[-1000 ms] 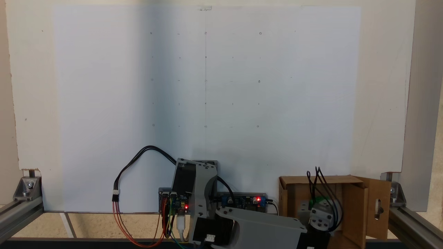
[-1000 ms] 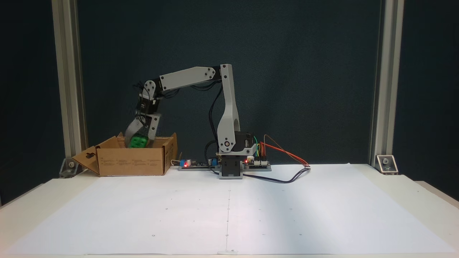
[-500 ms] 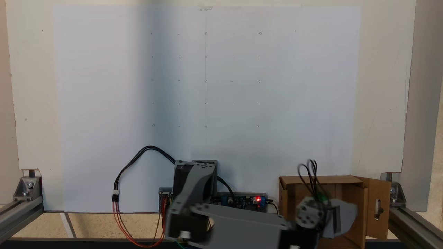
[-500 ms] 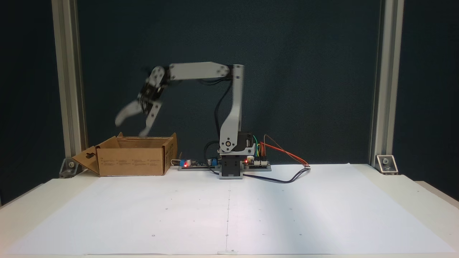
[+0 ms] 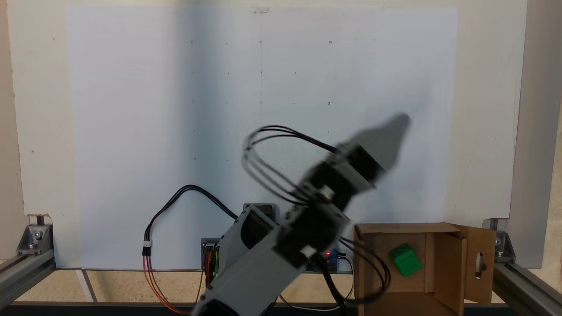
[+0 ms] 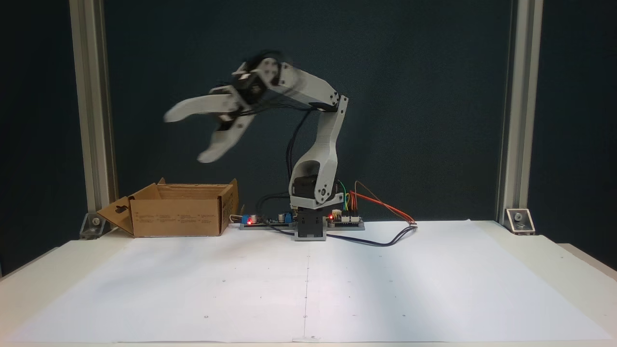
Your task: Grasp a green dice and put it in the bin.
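Note:
The green dice [image 5: 406, 260] lies inside the bin [image 5: 443, 267], a brown cardboard box at the lower right of a fixed view. In another fixed view the bin [image 6: 176, 217] stands at the left on the table, its flap with the slot hanging outward, and its walls hide the dice. My gripper [image 6: 185, 137] hangs high above the bin, blurred by motion, its two grey jaws partly open with nothing between them. In a fixed view the gripper [image 5: 390, 131] points up and to the right over the paper.
A large white paper sheet [image 6: 308, 284] with small pencil marks covers the table. The arm's base and circuit boards with red lights [image 6: 332, 219] sit behind it, wires trailing right [image 6: 385, 231]. Aluminium frame posts [image 6: 91, 111] stand at both sides.
One second ago the gripper held the dice inside the bin. It opened, left the dice in the bin, and has risen and swung away from the bin.

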You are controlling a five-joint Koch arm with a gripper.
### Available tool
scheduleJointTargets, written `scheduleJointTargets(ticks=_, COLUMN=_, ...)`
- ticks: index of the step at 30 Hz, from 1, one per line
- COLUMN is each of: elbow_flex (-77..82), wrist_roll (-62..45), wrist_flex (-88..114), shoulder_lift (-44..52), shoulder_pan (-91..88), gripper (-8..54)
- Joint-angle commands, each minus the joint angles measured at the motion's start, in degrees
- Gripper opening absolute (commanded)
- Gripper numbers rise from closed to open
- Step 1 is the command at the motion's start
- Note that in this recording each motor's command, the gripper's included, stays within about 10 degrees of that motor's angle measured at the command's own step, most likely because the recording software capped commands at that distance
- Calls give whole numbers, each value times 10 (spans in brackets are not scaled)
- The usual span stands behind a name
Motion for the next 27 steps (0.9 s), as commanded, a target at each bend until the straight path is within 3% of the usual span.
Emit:
scheduleJointTargets(ticks=1, elbow_flex=-24, wrist_roll=24, wrist_flex=-40, shoulder_lift=17, shoulder_pan=-91, gripper=433)
scheduleJointTargets(ticks=5, elbow_flex=-10, wrist_roll=24, wrist_flex=-80, shoulder_lift=17, shoulder_pan=-228, gripper=435)
scheduleJointTargets(ticks=11, elbow_flex=165, wrist_roll=22, wrist_flex=-237, shoulder_lift=70, shoulder_pan=-349, gripper=436)
scheduleJointTargets(ticks=18, elbow_flex=410, wrist_roll=20, wrist_flex=-415, shoulder_lift=151, shoulder_pan=-382, gripper=436)
scheduleJointTargets(ticks=27, elbow_flex=592, wrist_roll=-2, wrist_flex=-633, shoulder_lift=233, shoulder_pan=-378, gripper=435)
